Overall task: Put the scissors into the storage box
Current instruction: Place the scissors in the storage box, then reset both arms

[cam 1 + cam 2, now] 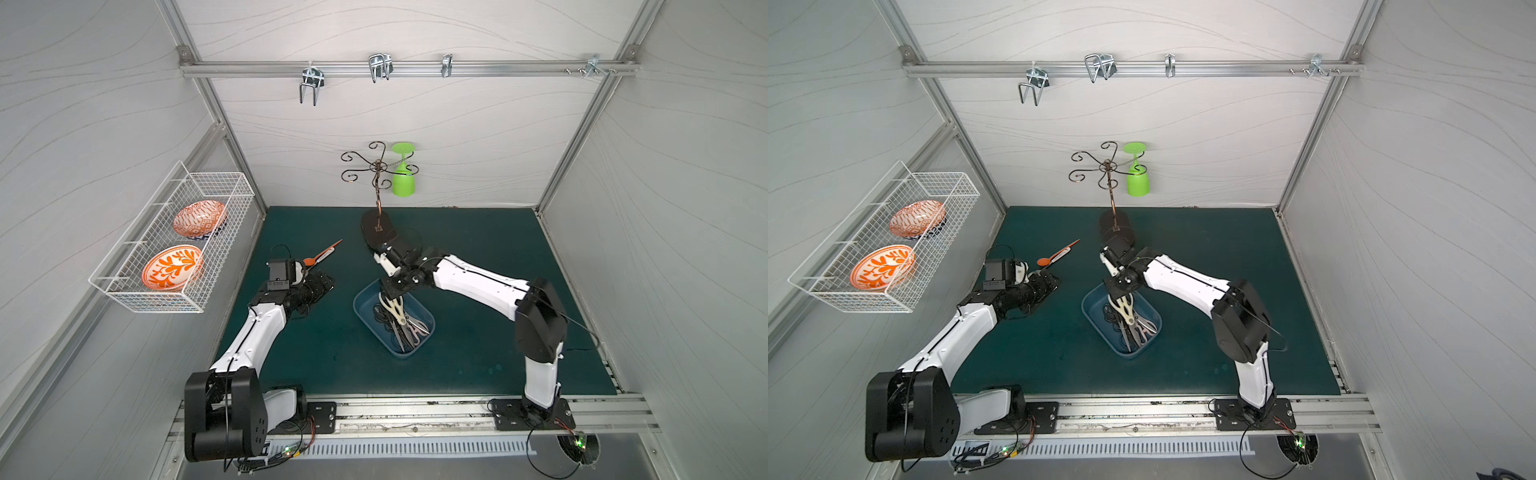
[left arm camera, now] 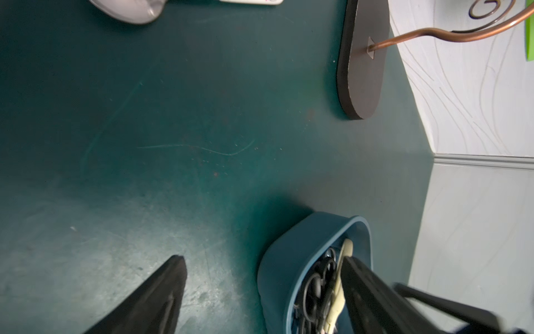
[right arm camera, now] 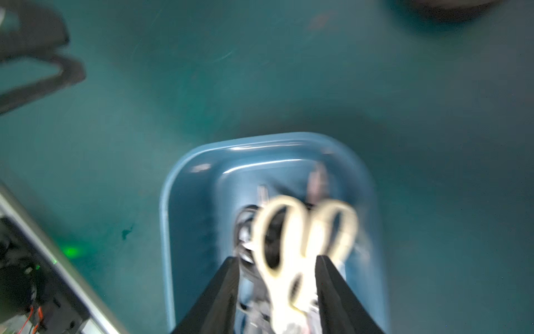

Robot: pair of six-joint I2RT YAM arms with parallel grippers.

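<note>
Cream scissors lay inside storage box, on top of black-handled scissors, loops toward far end. Right tool hung right over that end, jaws parted and straddling cream pair just below loops. Gap showed on one side, so let go, not clenched. Wrist view pretty blurry tho. Left tool was spread wide, low over bench, beside box.
</note>
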